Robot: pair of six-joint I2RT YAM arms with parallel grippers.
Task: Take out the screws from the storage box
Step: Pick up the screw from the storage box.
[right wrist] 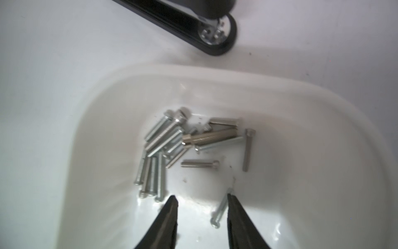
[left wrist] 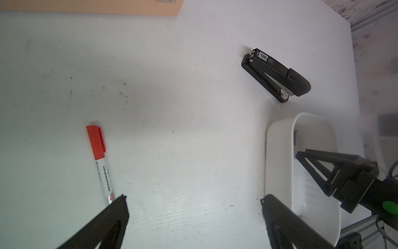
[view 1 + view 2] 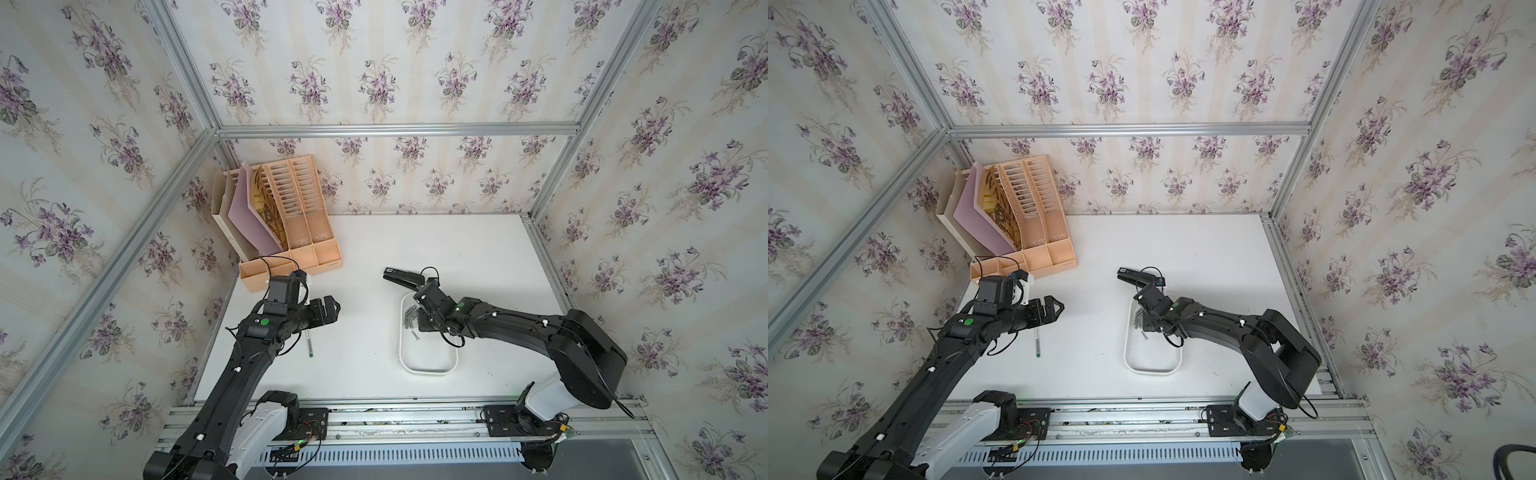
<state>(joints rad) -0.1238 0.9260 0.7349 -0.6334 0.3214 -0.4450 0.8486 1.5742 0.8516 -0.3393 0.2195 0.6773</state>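
The right gripper [image 1: 201, 197] reaches into the storage box [image 1: 86, 129], jaws apart and empty. The screws [image 1: 168, 140] lie heaped on the box floor just beyond its tips, one just beside a fingertip [image 1: 233, 207]. The left gripper [image 2: 193, 198] has its jaws wide apart.

The number "50" is printed on a white label on the black metal stapler [image 2: 276, 74]. At its ten o'clock, embossed lettering on the peach plastic file organizer [image 2: 97, 6] is cropped and unreadable; at eight o'clock, print on the red-capped white marker pen [image 2: 102, 163] is illegible.
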